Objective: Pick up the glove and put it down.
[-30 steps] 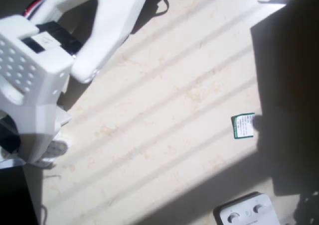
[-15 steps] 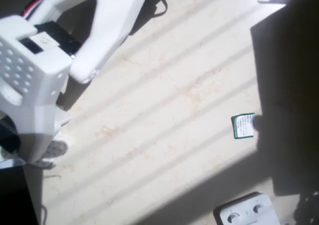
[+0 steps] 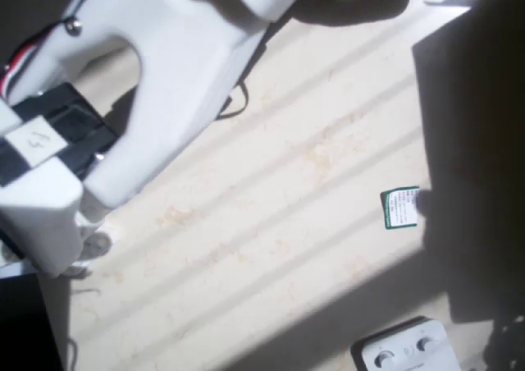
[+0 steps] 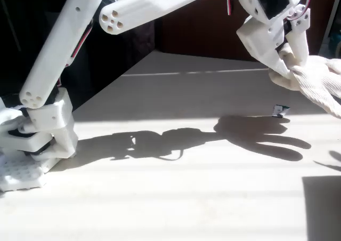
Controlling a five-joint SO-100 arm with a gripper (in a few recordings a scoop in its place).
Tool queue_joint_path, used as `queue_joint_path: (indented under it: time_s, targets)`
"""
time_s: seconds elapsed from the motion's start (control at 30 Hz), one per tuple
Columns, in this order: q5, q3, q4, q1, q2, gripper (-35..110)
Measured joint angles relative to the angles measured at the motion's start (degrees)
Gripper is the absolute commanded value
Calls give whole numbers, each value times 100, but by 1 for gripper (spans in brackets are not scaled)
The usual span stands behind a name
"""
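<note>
Bench point(image 4: 176, 198): one pale, sunlit stone-look surface, barred with stripes of shadow in the overhead view; it carries everything here.

Arm point(image 4: 154, 6): one white arm, its base at the left of the fixed view, reaching across to the upper right.

Pincer point(image 4: 287, 65): one, raised well above the bench at the right of the fixed view, its two fingers clenched on a bunched fold of the glove.

Glove point(image 4: 319, 83): one, cream knitted fabric, hanging in the air from the pincer and trailing off to the right edge of the fixed view, clear of the bench; its spread-fingered shadow point(image 4: 264, 137) lies on the bench below.

Glove, handling: judged light, soft and floppy. It droops from its held point and keeps no shape of its own. The knit looks rough enough to resist slipping, and nothing about it is fragile.

Glove, where to hold: judged best at a gathered fold of cuff or palm, as now. A single finger would be thin and likely to slide out. Once let go it should fall limp and stay where it lands.

White box point(image 3: 404, 348): one, with two round knobs showing, at the bottom edge of the overhead view, partly in shade.

Card point(image 3: 400, 208): one, small, green and white, lying flat on the bench at the edge of a dark shadow, well apart from the box.
</note>
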State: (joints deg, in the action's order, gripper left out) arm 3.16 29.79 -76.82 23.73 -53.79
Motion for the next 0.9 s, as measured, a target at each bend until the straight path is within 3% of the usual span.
queue_joint_path:
  time_s: [0.5,0.9]
  targets:
    - [782,0,-527,-2206,-598,0]
    - [844,0,-747,-3894,-431,0]
